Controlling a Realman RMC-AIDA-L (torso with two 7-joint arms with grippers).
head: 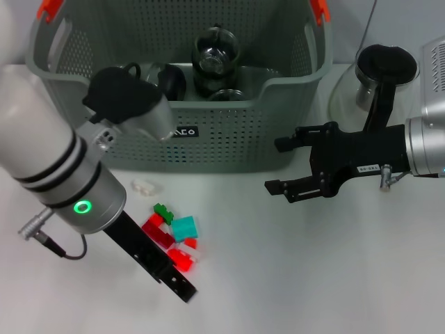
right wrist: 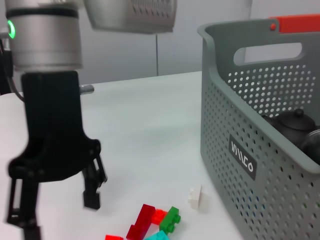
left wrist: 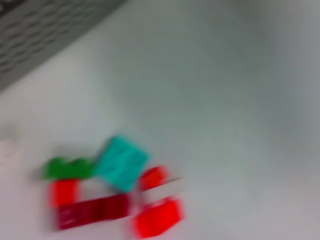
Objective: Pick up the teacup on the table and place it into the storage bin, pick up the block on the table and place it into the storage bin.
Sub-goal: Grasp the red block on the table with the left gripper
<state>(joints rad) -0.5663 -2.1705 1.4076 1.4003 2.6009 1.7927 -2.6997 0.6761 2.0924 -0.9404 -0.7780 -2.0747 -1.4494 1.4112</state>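
Blocks (head: 174,236) on table (head: 292,264) just beside open left tool (head: 170,271).

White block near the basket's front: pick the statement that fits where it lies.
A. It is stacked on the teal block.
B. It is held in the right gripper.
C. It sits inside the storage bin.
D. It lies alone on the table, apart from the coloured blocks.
D. The white block lies on the table just before the storage bin, with a gap to the coloured blocks; the right gripper is open and empty.
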